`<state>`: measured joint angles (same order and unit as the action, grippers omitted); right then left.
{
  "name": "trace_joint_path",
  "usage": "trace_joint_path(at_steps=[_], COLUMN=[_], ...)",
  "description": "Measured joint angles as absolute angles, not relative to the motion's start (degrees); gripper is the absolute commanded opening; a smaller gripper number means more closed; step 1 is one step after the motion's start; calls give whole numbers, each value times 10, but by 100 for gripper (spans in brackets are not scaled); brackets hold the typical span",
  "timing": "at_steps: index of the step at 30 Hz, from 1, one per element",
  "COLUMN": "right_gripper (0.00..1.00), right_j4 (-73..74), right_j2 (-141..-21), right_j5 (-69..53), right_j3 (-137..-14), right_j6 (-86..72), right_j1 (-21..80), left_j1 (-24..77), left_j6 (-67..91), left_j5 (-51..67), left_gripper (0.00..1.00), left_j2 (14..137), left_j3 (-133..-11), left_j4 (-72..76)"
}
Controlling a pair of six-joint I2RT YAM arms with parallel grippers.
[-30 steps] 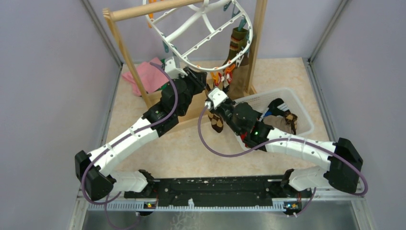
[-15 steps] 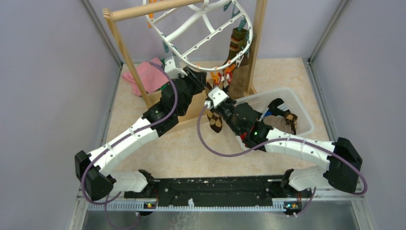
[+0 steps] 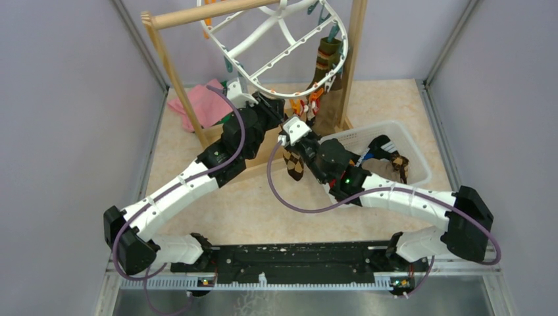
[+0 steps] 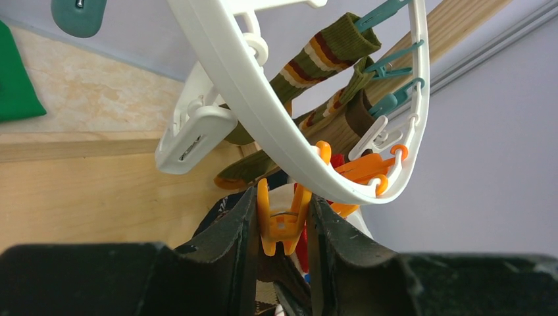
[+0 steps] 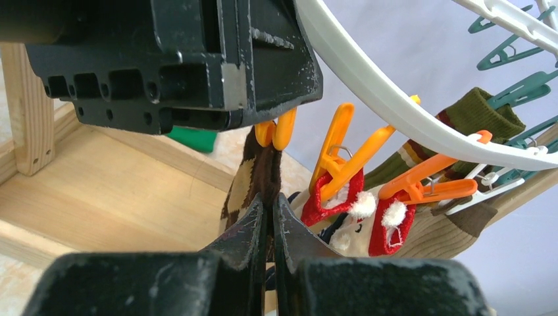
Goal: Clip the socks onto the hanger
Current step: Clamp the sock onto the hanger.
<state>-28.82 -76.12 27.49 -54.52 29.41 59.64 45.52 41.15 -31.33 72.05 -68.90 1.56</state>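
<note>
Left wrist: left gripper (image 4: pixel 281 205) clamped on orange clip (image 4: pixel 274 229); right gripper (image 5: pixel 268 208) pinching argyle sock (image 5: pixel 238 189) beneath clip

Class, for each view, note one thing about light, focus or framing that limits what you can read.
Top external: even light, sharp, the hanger cropped at the top edge. Left wrist: near fingers dark and soft; the orange clip between them sharp. Right wrist: own fingers black, detail lost; the argyle sock shaded.

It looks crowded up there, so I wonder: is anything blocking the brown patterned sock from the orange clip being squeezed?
Nothing visible does. The right gripper holds the brown argyle sock just below the orange clip pinched by the left gripper; the red-trimmed socks hang off to one side.
</note>
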Motion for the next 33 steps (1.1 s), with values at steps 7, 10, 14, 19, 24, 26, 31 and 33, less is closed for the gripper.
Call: trace_joint_path(at_steps=[7,10,14,19,24,26,31,33], right_gripper=[0,0,0,0,0,0,0,0], right_j4=[-291,-292,-293,-296,-301,-307,-312,-316], right_j2=[-775,-777,-777,-777,-777,-777,-777,-777], right_j5=[290,293,293,289,281,277,268,265], right_j3=[-553,-553,-553,-553,-553,-553,-553,-553], right_j6=[294,294,294,293,290,289,292,294], right_j1=[599,599,599,599,599,599,602,603], left_j1=[455,455,455,455,455,455,455,455], left_j6=[417,417,419,419,420,420,421,421], left_j5=[-314,-314,-314,-314,-314,-314,-314,-314], left_gripper=[0,0,0,0,0,0,0,0], left_j2=[722,722,723,723,723,723,723,723], left_j3=[-689,-689,-689,-689,-689,-689,-689,-689], left_j4=[16,16,16,16,16,16,16,16])
